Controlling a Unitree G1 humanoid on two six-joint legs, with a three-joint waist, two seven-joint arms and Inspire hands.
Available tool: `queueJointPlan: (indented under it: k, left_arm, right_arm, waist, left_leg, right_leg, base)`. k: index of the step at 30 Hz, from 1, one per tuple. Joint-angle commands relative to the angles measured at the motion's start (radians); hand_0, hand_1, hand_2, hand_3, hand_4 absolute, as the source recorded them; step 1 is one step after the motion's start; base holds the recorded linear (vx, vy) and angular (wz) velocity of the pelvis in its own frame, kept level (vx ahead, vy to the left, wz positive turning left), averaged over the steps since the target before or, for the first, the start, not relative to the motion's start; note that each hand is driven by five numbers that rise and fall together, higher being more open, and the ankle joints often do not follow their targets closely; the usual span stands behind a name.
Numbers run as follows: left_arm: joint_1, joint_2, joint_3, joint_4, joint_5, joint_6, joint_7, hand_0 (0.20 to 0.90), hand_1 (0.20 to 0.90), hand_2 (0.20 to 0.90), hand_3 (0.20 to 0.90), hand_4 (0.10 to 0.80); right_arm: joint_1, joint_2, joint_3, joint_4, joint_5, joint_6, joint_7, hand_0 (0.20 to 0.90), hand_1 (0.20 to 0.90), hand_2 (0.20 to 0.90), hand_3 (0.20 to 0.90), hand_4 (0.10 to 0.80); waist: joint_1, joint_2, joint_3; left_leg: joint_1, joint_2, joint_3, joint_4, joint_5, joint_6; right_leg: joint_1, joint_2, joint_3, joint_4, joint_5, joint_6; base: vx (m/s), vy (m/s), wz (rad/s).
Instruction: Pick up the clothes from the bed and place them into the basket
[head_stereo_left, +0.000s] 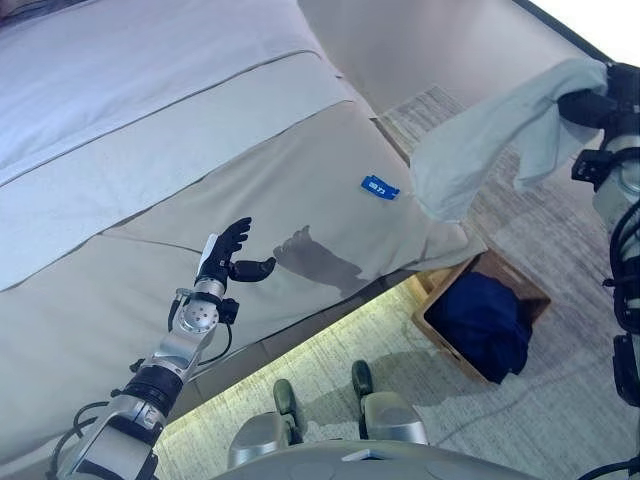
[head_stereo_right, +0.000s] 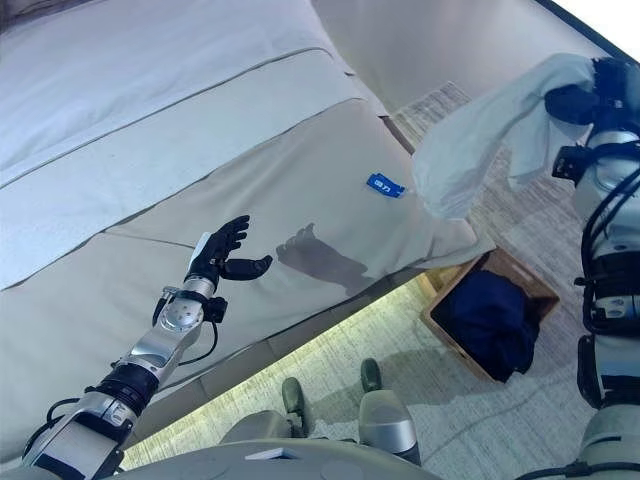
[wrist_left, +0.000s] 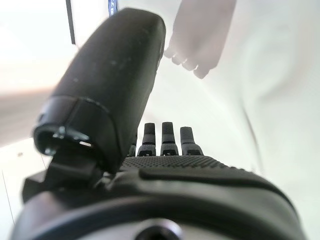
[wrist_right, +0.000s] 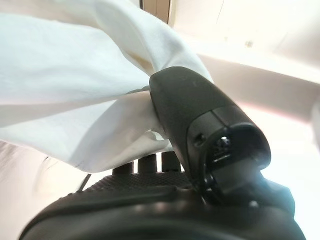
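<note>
The bed (head_stereo_left: 200, 150) filled the upper left and centre of both eye views, running diagonally toward the lower left. A pale white sheet (head_stereo_left: 120, 70) covered its upper left part, and a beige cover (head_stereo_left: 300, 190) lay over the rest, smooth apart from a few shallow creases. A small blue tag (head_stereo_left: 379, 187) sat on the beige cover right of centre, near the bed's corner. A strip of yellowish light (head_stereo_left: 330, 320) glowed along the underside of the bed's edge, spilling onto the floor.

The floor was a grey, streaked carpet (head_stereo_left: 400, 350) across the lower centre and right of the frame. On it, at the lower right and just off the bed's corner, stood a brown basket (head_stereo_left: 524, 285) with a dark navy garment (head_stereo_left: 483, 322) heaped inside.

The right hand (head_stereo_left: 590, 105) was at the upper right edge, raised well above the floor, its thumb and fingers pinched around a white garment (head_stereo_left: 490, 140). The cloth hung down and leftward from the hand, with its lower end above the bed's corner and higher than the basket. The right wrist view showed the thumb (wrist_right: 190, 110) pressed over bunched white fabric.

The left hand (head_stereo_left: 232, 250) hovered over the beige cover at lower left of centre, fingers spread and straight, holding nothing.
</note>
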Motion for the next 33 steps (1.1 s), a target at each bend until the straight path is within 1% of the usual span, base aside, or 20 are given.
queueJointPlan:
  k: [1, 4, 7, 12, 16, 23, 29, 33]
  left_arm:
    - [-0.001, -0.021, -0.034, 0.034, 0.016, -0.100, 0.008, 0.900, 0.900, 0.900, 0.900, 0.800]
    - [0.005, -0.028, -0.030, 0.018, 0.015, -0.087, 0.016, 0.900, 0.900, 0.900, 0.900, 0.800]
    - [-0.007, -0.032, -0.036, 0.023, 0.020, -0.070, 0.002, 0.900, 0.900, 0.900, 0.900, 0.800]
    - [-0.023, -0.029, -0.059, 0.034, 0.017, -0.070, -0.002, 0.900, 0.900, 0.900, 0.900, 0.800]
    - [-0.023, -0.030, -0.056, 0.030, 0.019, -0.063, -0.006, 0.900, 0.900, 0.900, 0.900, 0.800]
    - [-0.022, -0.023, -0.064, 0.027, 0.026, -0.055, -0.028, 0.900, 0.900, 0.900, 0.900, 0.800]
    - [-0.018, -0.017, -0.075, 0.024, 0.026, -0.062, -0.029, 0.900, 0.900, 0.900, 0.900, 0.800]
    - [-0.028, -0.012, -0.081, 0.021, 0.023, -0.071, -0.023, 0.900, 0.900, 0.900, 0.900, 0.800]
  right_arm:
    - [0.028, -0.124, -0.022, -0.089, 0.012, -0.140, -0.017, 0.300, 0.300, 0.300, 0.200, 0.100]
    - [0.092, -0.124, -0.066, -0.121, 0.022, -0.148, -0.013, 0.300, 0.300, 0.300, 0.200, 0.100]
    - [0.157, -0.120, -0.118, -0.146, -0.041, -0.137, -0.033, 0.300, 0.300, 0.300, 0.200, 0.100]
    - [0.205, -0.106, -0.147, -0.170, -0.030, -0.124, -0.018, 0.300, 0.300, 0.300, 0.200, 0.100]
    - [0.221, -0.094, -0.142, -0.143, -0.042, -0.119, 0.002, 0.300, 0.300, 0.300, 0.200, 0.100]
    - [0.241, -0.043, -0.122, -0.062, -0.065, -0.111, 0.009, 0.300, 0.300, 0.300, 0.200, 0.100]
    - [0.201, -0.045, -0.079, 0.059, -0.072, -0.116, 0.031, 0.300, 0.300, 0.300, 0.200, 0.100]
    - [0.167, -0.044, -0.052, 0.113, -0.079, -0.100, 0.027, 0.300, 0.300, 0.300, 0.200, 0.100]
  waist:
    - [-0.030, -0.013, -0.209]
    - [-0.044, -0.011, -0.205]
    - [-0.071, -0.004, -0.205]
    - [-0.099, 0.015, -0.199]
    - [-0.104, 0.024, -0.199]
    - [-0.101, 0.043, -0.190]
    - [-0.082, 0.064, -0.173]
    - [-0.074, 0.082, -0.151]
  left_leg:
    - [-0.023, 0.039, -0.021, 0.043, -0.112, -0.030]
    - [-0.026, 0.031, -0.035, 0.061, -0.127, -0.023]
    - [-0.021, 0.043, -0.007, 0.054, -0.126, -0.028]
    - [-0.021, 0.046, 0.011, 0.033, -0.120, -0.031]
    - [-0.015, 0.045, 0.024, 0.031, -0.126, -0.032]
    - [-0.021, 0.043, 0.032, 0.032, -0.127, -0.031]
    - [-0.032, 0.039, 0.025, 0.031, -0.122, -0.035]
    - [-0.047, 0.036, 0.017, 0.025, -0.114, -0.040]
  right_leg:
    - [-0.082, 0.058, 0.038, 0.018, 0.040, -0.004]
    - [-0.090, 0.068, 0.072, 0.026, 0.041, -0.006]
    - [-0.095, 0.073, 0.079, 0.023, 0.044, -0.004]
    - [-0.114, 0.077, 0.095, 0.024, 0.046, 0.004]
    - [-0.117, 0.076, 0.099, 0.020, 0.048, 0.008]
    - [-0.123, 0.078, 0.100, 0.018, 0.049, 0.010]
    - [-0.131, 0.075, 0.089, 0.013, 0.050, 0.011]
    - [-0.145, 0.072, 0.082, 0.011, 0.050, 0.011]
  base:
    - [0.022, 0.001, -0.34]
    - [0.025, -0.005, -0.36]
    - [0.033, -0.004, -0.30]
    - [-0.001, 0.007, -0.15]
    - [0.006, -0.028, -0.12]
    - [-0.007, -0.061, -0.08]
    - [-0.021, -0.065, -0.01]
    - [-0.048, -0.041, 0.01]
